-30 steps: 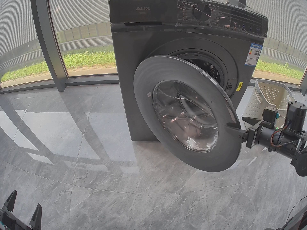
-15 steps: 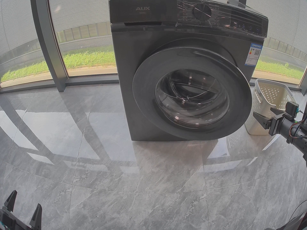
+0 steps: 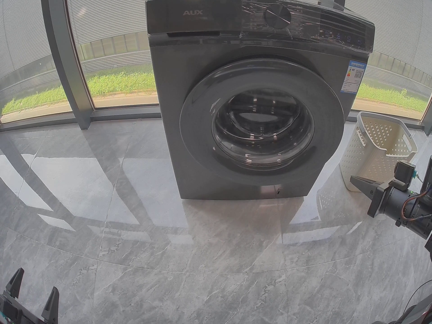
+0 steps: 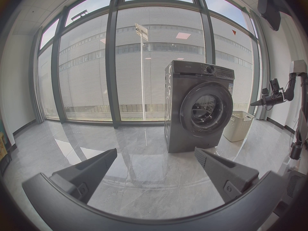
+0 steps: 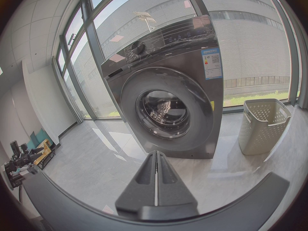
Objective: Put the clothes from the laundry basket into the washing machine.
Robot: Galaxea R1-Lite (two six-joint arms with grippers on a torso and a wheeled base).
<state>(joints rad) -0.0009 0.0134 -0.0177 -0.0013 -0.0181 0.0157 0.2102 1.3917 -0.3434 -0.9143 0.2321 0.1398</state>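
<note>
The dark grey washing machine (image 3: 256, 95) stands before the windows with its round glass door (image 3: 262, 124) shut flat against the front; it also appears in the left wrist view (image 4: 199, 105) and the right wrist view (image 5: 168, 108). To its right sits the cream laundry basket (image 3: 377, 151), (image 5: 264, 125), (image 4: 238, 125), and no clothes show inside it. My right gripper (image 3: 360, 184) is shut, held in the air in front of the basket and clear of the door; its fingers (image 5: 156, 167) are pressed together. My left gripper (image 3: 32, 289) hangs open low at the near left, holding nothing (image 4: 157, 158).
Polished grey floor tiles (image 3: 180, 257) stretch all around in front of the machine. Tall windows with dark frames (image 3: 67, 59) run behind it. Some small items (image 5: 41, 149) lie by the far wall in the right wrist view.
The washer door swung from wide open to fully shut. My right gripper let go of the door's edge and drew back to the right, near the basket. The head view shifted slightly.
</note>
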